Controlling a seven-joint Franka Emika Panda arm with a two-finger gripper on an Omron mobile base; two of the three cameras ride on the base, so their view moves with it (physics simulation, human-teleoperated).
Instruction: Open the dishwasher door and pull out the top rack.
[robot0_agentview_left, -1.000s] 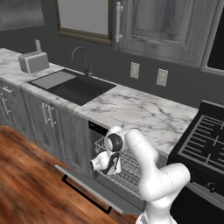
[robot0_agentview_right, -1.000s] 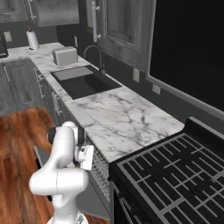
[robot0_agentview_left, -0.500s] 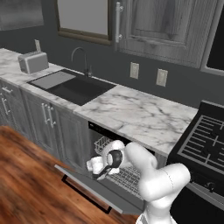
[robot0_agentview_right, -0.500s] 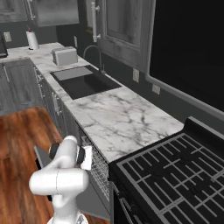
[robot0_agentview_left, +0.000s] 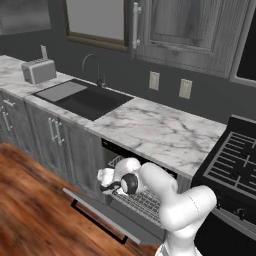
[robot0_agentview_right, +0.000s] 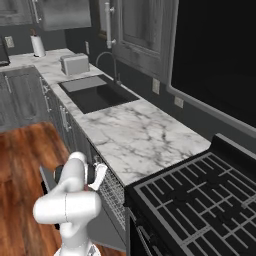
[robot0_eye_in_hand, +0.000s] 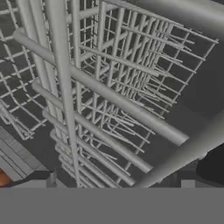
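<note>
The dishwasher door (robot0_agentview_left: 92, 206) lies folded down almost flat, its black bar handle (robot0_agentview_left: 100, 225) toward the floor. Above it, the top rack (robot0_agentview_left: 145, 200), a white wire-grid basket, is still inside the dark opening under the counter. My gripper (robot0_agentview_left: 106, 181) is at the rack's front left corner, low over the door. From the right base, the gripper (robot0_agentview_right: 100, 172) sits against the rack (robot0_agentview_right: 114, 192). Up close, the rack's wires (robot0_eye_in_hand: 109, 87) cross right in front of the gripper (robot0_eye_in_hand: 116, 181); its fingertips (robot0_eye_in_hand: 41, 178) stand far apart, open.
A marble counter (robot0_agentview_left: 155, 130) runs over the dishwasher, with a sink (robot0_agentview_left: 87, 97) and a toaster (robot0_agentview_left: 39, 71) to the left. The black stove (robot0_agentview_left: 235, 160) stands to the right. Grey cabinet doors (robot0_agentview_left: 55, 140) flank the left side. Wood floor (robot0_agentview_left: 35, 210) lies before the door.
The hand has stayed at about the same spot at the rack's front, and the rack has not visibly slid out.
</note>
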